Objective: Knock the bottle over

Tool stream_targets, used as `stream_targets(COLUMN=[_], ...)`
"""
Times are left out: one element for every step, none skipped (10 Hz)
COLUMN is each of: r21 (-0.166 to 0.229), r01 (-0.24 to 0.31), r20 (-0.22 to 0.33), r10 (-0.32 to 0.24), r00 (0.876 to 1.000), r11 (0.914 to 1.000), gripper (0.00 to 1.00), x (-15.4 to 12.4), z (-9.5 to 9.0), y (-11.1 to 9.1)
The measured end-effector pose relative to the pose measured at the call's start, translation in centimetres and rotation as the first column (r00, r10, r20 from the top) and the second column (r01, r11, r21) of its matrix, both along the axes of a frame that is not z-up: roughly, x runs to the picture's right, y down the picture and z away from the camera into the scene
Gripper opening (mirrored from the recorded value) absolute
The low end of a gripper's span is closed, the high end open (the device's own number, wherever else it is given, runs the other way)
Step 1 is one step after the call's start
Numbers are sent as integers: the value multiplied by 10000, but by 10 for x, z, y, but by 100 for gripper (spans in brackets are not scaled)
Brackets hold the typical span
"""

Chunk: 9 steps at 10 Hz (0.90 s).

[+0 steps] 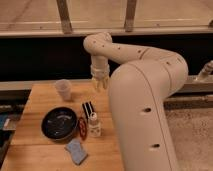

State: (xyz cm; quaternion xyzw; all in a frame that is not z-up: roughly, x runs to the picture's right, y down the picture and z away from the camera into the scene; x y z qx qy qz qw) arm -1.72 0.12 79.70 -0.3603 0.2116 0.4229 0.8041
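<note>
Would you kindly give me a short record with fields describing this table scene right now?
surface: light wooden table
target: small slim whitish bottle with white cap, upright, not yet knocked over
claw: the claw hangs above the table's far edge, apart from the bottle
beside bottle: black-and-white striped block just behind it; red looped object between it and the round black bowl
other items: translucent plastic cup; small blue pad

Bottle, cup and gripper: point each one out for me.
bottle (94, 128): camera view, on its labelled body.
cup (63, 90): camera view, on its side wall.
gripper (100, 85): camera view, at its lower end, above the far edge of the table (42, 102).
</note>
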Motion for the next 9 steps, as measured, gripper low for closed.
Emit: stream_targets(r21=[-36, -58, -118, -192, -298, -443, -541, -977, -1345], r01=[-7, -63, -193, -333, -531, -778, -899, -996, -960], r20=[-160, -468, -685, -853, -1070, -1329, -1468, -1743, -1845], r10=[7, 60, 185, 315, 496, 713, 812, 815, 702], r00=[9999, 9989, 9975, 9959, 9930, 9886, 9858, 9813, 9803], r11=[10000, 10000, 9997, 9993, 9981, 9960, 9945, 9902, 9863], gripper=[12, 3, 0, 0, 0, 0, 0, 0, 0], x=[5, 20, 34, 45, 60, 75, 81, 88, 89], z=[-2, -6, -11, -15, -22, -31, -36, -44, -45], y=[4, 10, 17, 24, 35, 51, 62, 83, 94])
